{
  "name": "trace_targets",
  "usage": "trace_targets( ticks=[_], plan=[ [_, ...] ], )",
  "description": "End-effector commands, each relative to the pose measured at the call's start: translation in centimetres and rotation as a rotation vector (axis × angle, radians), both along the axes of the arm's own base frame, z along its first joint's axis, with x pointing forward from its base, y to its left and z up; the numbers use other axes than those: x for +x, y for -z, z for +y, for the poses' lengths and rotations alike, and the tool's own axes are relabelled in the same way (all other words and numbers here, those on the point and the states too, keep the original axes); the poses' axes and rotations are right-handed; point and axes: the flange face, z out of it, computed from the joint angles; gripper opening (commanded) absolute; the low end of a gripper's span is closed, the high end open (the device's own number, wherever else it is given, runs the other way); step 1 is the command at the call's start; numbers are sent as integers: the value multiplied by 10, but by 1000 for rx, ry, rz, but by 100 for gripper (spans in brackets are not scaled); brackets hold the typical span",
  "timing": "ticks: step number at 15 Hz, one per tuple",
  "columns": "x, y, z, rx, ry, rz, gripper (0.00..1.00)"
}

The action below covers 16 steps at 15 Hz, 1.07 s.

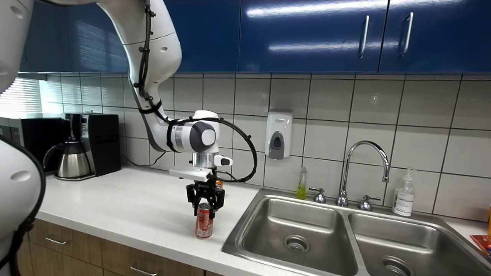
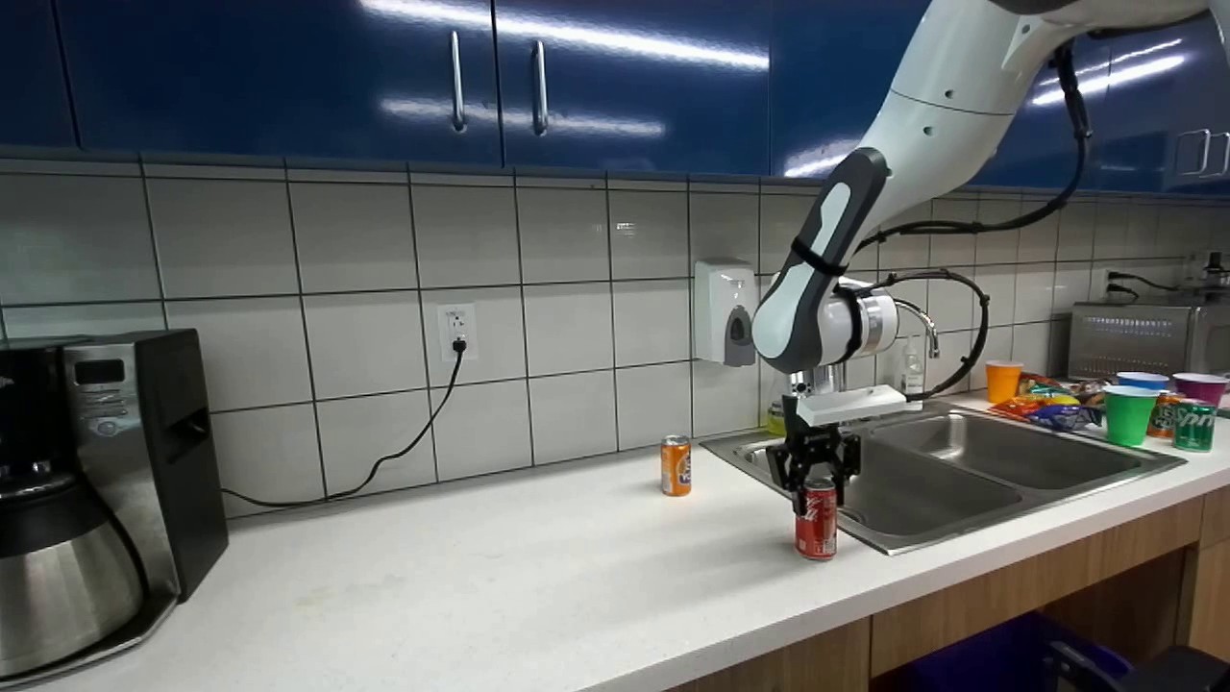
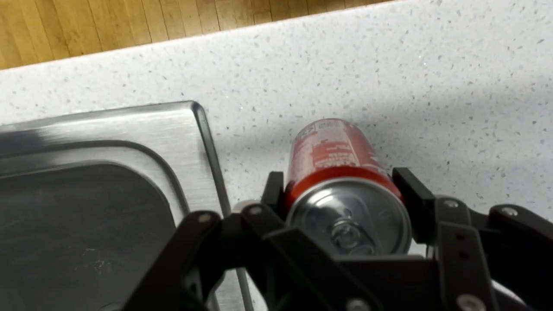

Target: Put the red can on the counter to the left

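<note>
The red can (image 1: pixel 204 227) stands upright at the front of the white counter (image 1: pixel 115 199), just beside the sink. It also shows in an exterior view (image 2: pixel 817 534) and in the wrist view (image 3: pixel 332 147), where its silvery top faces the camera. My gripper (image 1: pixel 204 216) points straight down over the can. In the wrist view, the black fingers (image 3: pixel 341 194) press against both sides of the can near its top, so the gripper is shut on it. The can's base is at or very near the counter; I cannot tell if there is a gap.
The steel double sink (image 3: pixel 185 142) lies close beside the can. A small orange can (image 2: pixel 676 466) stands further back near the tiled wall. A coffee maker (image 1: pixel 101 145) stands at the counter's far end. Cups, including a green cup (image 2: pixel 1127 415), and snacks stand beyond the sink.
</note>
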Motion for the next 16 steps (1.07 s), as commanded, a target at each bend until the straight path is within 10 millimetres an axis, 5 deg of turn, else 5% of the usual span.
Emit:
trace_targets(
  ticks=[1, 2, 3, 4, 7, 16],
  plan=[
    [2, -1, 5, -26, 0, -21, 40],
    [2, 0, 6, -29, -4, -21, 40],
    [2, -1, 6, -30, -5, -22, 52],
    [2, -1, 6, -31, -7, -22, 90],
    [0, -2, 5, -31, -5, -18, 99],
    [-5, -49, 16, -19, -15, -58, 100]
  ],
)
